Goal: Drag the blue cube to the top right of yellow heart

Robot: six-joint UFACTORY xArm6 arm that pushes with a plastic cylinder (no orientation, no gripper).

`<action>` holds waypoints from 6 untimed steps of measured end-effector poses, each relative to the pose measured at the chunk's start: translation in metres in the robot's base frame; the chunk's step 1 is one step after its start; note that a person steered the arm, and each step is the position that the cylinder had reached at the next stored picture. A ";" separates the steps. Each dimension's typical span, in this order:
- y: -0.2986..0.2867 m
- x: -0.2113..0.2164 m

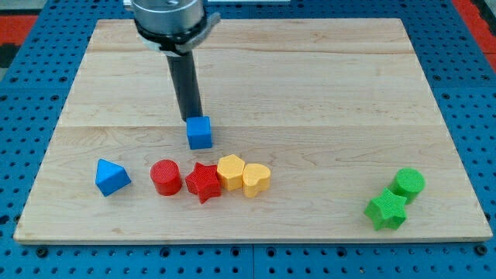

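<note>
My tip, a bare rod grasping nothing, touches the top edge of the blue cube, which sits above and left of the yellow heart

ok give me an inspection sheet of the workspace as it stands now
surface: wooden board, lying on a blue perforated base
job's things: blue cube above and to the view's left of the yellow heart
clutter: blue pyramid-like block; red cylinder; red star; yellow hexagon touching the heart; green star and green cylinder at the view's right
grippers: none; my tip sits just behind the blue cube, toward the view's top
cables: nothing seen
surroundings: red patches at the view's top corners
</note>
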State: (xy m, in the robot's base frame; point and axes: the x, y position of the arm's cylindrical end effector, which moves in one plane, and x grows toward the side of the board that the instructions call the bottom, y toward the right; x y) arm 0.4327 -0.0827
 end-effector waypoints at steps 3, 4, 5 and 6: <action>0.014 0.030; 0.051 0.048; 0.048 0.067; 0.055 0.074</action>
